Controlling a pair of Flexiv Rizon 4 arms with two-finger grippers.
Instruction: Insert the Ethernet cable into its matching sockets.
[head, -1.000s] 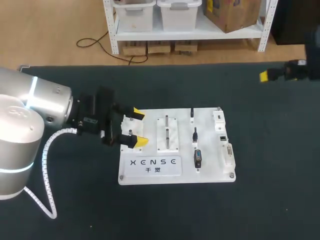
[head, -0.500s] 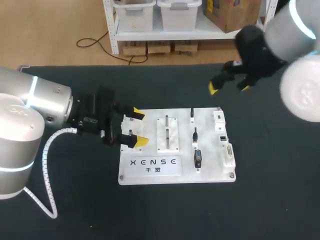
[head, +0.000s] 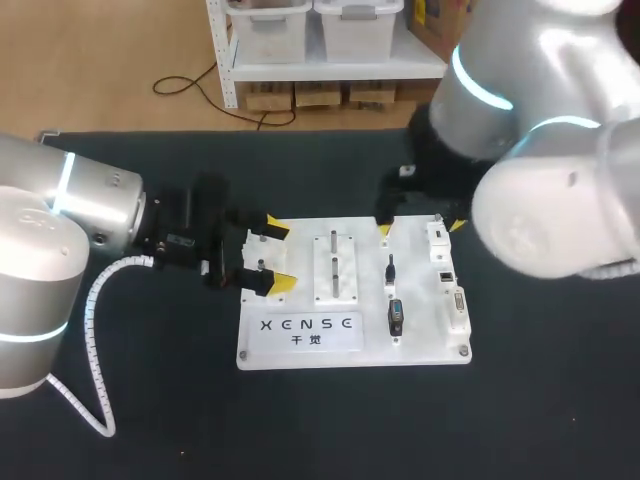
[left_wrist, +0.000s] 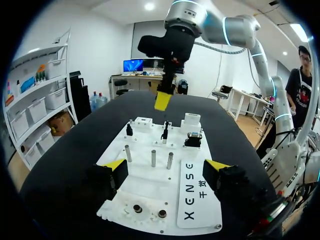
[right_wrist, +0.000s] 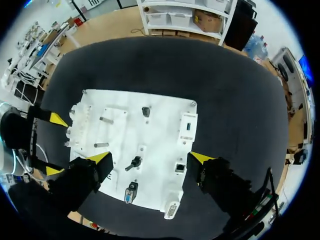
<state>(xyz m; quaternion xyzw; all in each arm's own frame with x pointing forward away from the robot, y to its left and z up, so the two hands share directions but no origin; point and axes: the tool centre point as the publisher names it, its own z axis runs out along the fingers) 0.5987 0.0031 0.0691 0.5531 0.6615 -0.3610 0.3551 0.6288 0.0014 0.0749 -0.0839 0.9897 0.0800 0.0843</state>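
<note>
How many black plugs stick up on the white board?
3, in a line on the white board: back plug by the far edge, middle plug, front plug. The back one is hidden from the head camera by the right gripper.

The small black cable plug (head: 390, 268) stands upright mid-board, unplugged. The square socket (head: 445, 276) sits apart, at the white board's (head: 300, 350) right edge.

Dark table (head: 540, 400) here, and one thing lying flat on it: a white board (head: 425, 335), sitting around the middle, long sides running left to right, with dark surface showing all round its edges.
</note>
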